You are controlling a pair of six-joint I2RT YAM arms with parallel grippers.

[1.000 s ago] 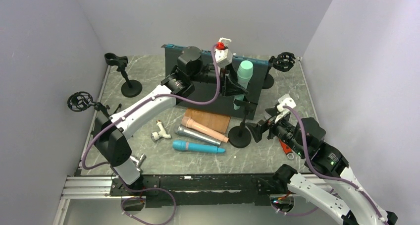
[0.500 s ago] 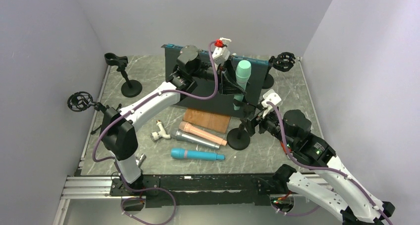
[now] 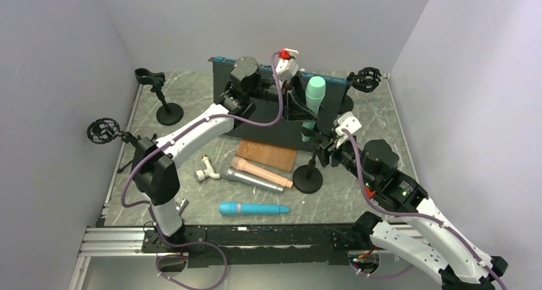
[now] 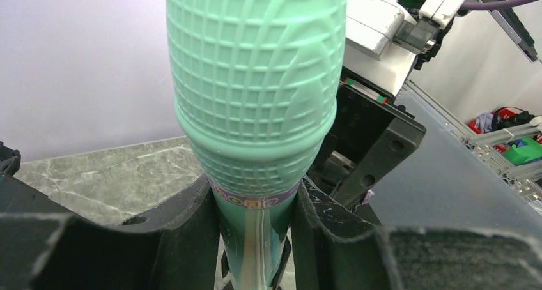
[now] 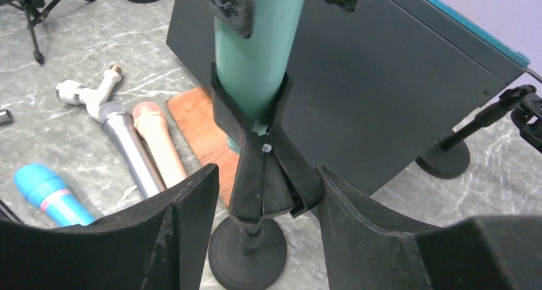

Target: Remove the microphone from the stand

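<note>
I count four microphones: the green microphone, a pink microphone, a silver microphone and a blue microphone. I see four black stands: the centre stand, a clip stand back left, a small tripod far left and a shock-mount stand back right. I make out one wooden board, one dark case and one white fitting.

Mint-green microphone, grid-patterned head; black stand; grey marbled table.
</note>
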